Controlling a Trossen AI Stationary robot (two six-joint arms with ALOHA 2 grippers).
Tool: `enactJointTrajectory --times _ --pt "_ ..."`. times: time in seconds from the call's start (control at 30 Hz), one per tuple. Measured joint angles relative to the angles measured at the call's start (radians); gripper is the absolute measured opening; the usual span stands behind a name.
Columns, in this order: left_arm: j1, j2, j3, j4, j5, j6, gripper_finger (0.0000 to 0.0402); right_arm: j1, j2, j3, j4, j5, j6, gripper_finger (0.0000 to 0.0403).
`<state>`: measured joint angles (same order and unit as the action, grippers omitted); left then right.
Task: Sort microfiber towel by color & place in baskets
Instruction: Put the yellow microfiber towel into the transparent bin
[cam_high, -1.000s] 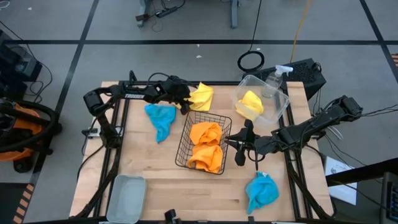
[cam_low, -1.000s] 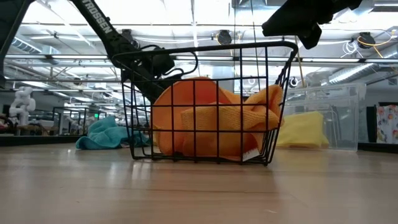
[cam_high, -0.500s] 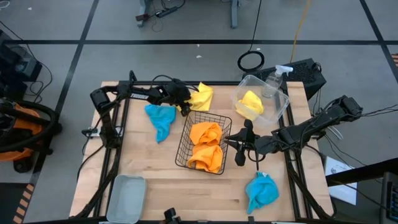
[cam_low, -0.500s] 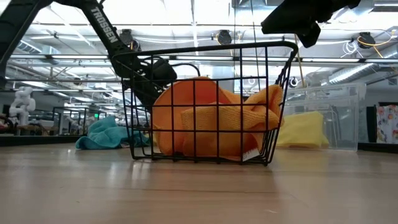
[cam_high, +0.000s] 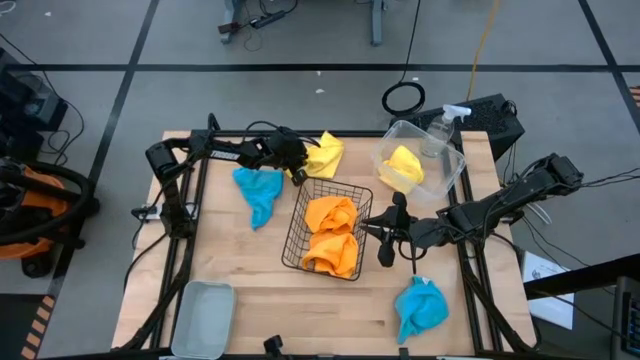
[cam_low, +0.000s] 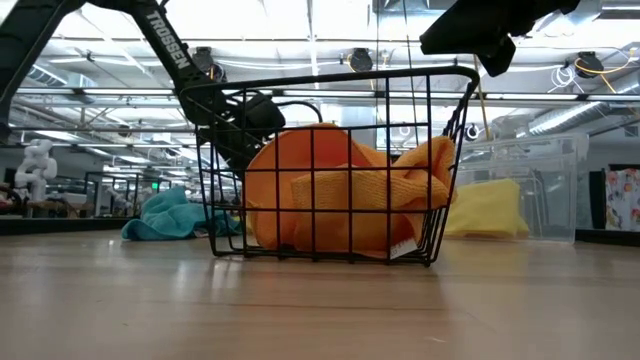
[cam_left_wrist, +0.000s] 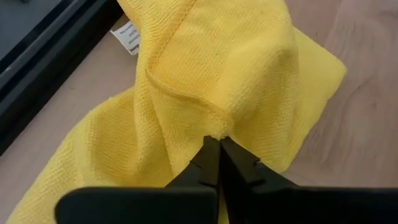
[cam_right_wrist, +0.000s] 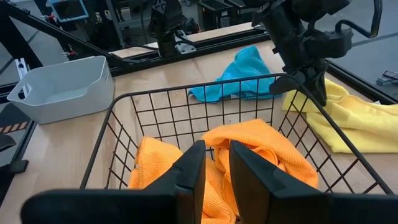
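Yellow towel (cam_left_wrist: 205, 87) (crumpled, no clear axis) pinched by left claw (cam_left_wrist: 216, 142).

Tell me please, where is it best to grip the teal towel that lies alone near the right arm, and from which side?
Grip the raised bunched peak of the teal towel, coming straight down from above. It lies crumpled on open table with free space around, so probably a pinch on the highest fold gathers it best.

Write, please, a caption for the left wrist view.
Left hand shut, pinching a fold of the yellow towel lying on the wooden table.
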<state>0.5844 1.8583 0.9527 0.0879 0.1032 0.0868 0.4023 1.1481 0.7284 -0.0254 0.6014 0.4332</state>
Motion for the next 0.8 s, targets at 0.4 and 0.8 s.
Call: enactJointTrajectory --times 0.4,0.8 --pt "-0.066 -0.201 0.001 -0.026 -0.089 0.002 0.0002 0.000 0.015 0.000 0.004 0.010 0.009 0.0063" --pt "-0.162 -0.478 0.001 -0.103 -0.080 0.101 0.0001 -0.001 0.118 0.000 0.193 0.123 -0.076 0.0064"
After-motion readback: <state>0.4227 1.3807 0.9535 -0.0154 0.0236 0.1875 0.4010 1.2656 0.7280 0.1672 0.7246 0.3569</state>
